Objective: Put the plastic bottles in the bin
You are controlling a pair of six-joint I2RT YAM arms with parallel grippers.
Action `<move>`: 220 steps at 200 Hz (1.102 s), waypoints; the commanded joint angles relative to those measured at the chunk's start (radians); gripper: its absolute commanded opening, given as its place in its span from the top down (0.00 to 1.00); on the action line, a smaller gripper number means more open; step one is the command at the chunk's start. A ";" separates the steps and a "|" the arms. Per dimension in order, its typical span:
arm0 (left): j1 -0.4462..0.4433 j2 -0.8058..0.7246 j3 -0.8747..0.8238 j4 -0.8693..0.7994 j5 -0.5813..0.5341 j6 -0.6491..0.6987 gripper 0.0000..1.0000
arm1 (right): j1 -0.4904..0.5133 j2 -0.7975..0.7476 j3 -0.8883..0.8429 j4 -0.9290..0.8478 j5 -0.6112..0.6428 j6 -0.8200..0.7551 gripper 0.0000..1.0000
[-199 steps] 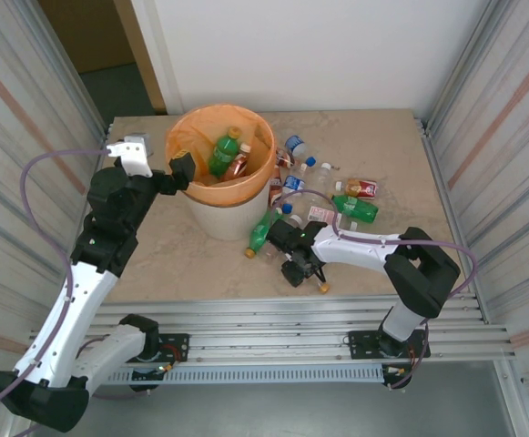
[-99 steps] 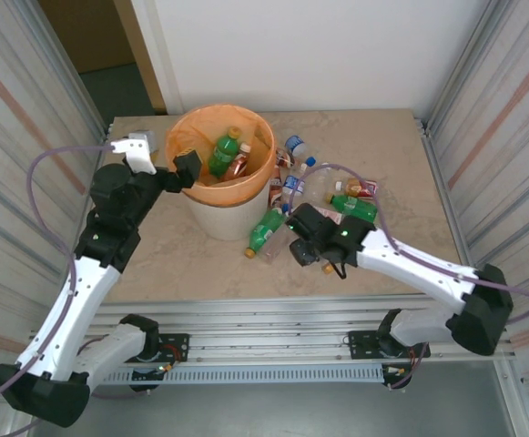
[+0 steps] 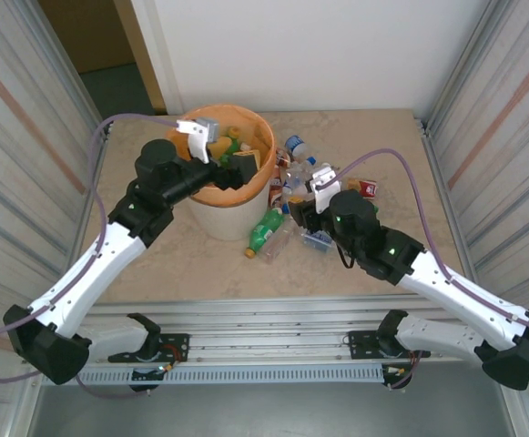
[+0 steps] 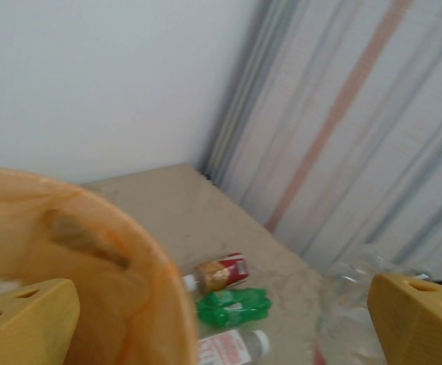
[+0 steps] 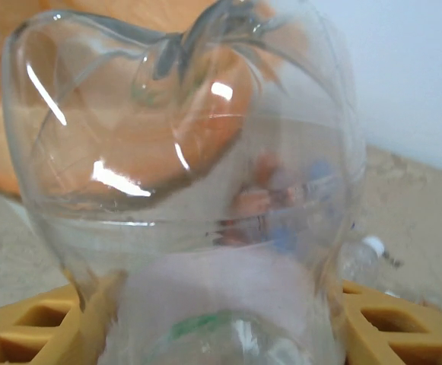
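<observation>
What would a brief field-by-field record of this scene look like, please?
bin: upright, orange liner
left arm: jaws open and empty, above the bin
right arm: jaws shut on a clear bottle, held up beside the bin
table: green bottle lying against the bin's base; other bottles scattered to the bin's right

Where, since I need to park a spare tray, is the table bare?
The table is bare at its far right corner, beyond the bottles, and on the near strip before the bin. Right of the bin it is crowded with bottles.
</observation>
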 commanded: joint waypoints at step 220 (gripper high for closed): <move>-0.089 0.153 0.119 0.089 0.169 0.020 0.73 | -0.023 0.153 0.118 0.252 -0.161 -0.097 0.28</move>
